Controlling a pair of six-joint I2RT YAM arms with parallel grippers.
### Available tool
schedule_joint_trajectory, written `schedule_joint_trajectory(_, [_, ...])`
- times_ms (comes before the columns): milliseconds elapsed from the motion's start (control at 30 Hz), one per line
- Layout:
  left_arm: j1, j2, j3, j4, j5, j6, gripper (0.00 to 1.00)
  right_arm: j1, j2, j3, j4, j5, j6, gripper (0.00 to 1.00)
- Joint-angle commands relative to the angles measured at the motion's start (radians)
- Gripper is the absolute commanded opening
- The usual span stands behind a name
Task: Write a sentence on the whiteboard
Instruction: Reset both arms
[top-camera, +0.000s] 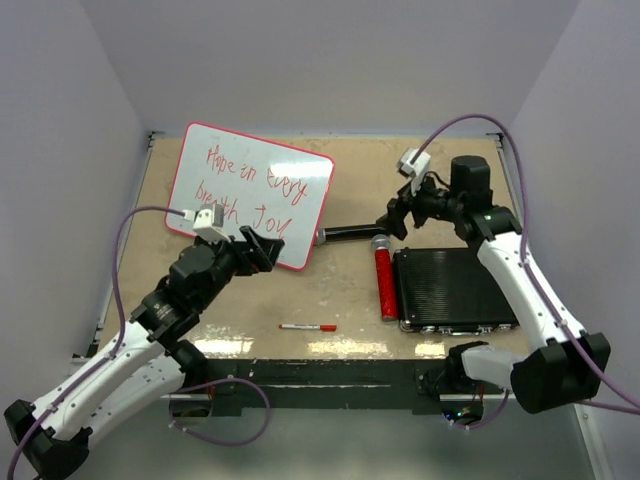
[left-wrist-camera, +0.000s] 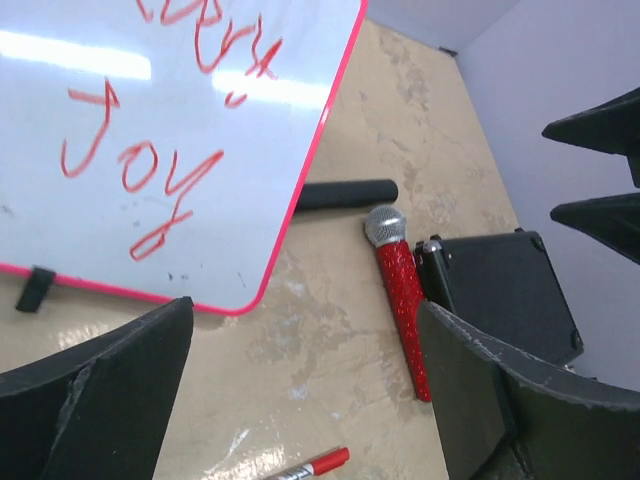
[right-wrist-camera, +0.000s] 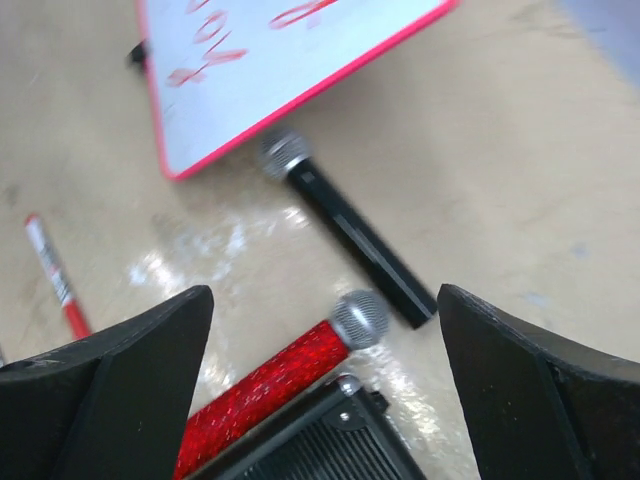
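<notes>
Writing in red, the sentence (top-camera: 255, 175), sits in two lines on the whiteboard (top-camera: 295, 240), which is propped up on the table in the upper left of the top view. The first line looks like "Hope in every" and the second ends in "Joy". The job looks about done, because the marker (top-camera: 308, 327) lies alone on the table near the bottom middle, and no hand has it. The left gripper (top-camera: 268, 247) is well above the lower right corner of the board, with its fingers spread wide and nothing between them. The right gripper (top-camera: 393, 215) hangs on the right side, also spread wide and empty, above the black microphone (top-camera: 350, 233) and the red microphone (top-camera: 384, 285). The black case (top-camera: 455, 290) lies just beside the red one. The big worry is the left arm. It is well clear of the board now, but a move too low could push the board or rub the red words into a smear. The marker might roll if an arm bumps it. I cannot tell if its cap is on, so it might leave a red line. The right arm could knock a microphone if it drops too low.
</notes>
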Motion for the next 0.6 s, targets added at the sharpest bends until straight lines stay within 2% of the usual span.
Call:
schedule_joint_trajectory(0, [0.007,0.016,0.212,-0.164,-0.090,0.175,0.99,-0.009,-0.114,-0.003,0.257,0.332,0.353,0.99])
schedule_joint_trajectory(100, [0.007,0.024,0.295,-0.193,-0.106,0.217,1.00,-0.009,-0.145,0.006,0.311,0.441,0.441,0.99])
schedule_joint_trajectory(200, [0.007,0.024,0.345,-0.204,-0.116,0.243,1.00,-0.009,-0.142,0.030,0.311,0.473,0.481,0.99])
schedule_joint_trajectory(567, [0.007,-0.010,0.363,-0.227,-0.136,0.280,1.00,-0.009,-0.150,0.051,0.294,0.543,0.501,0.99])
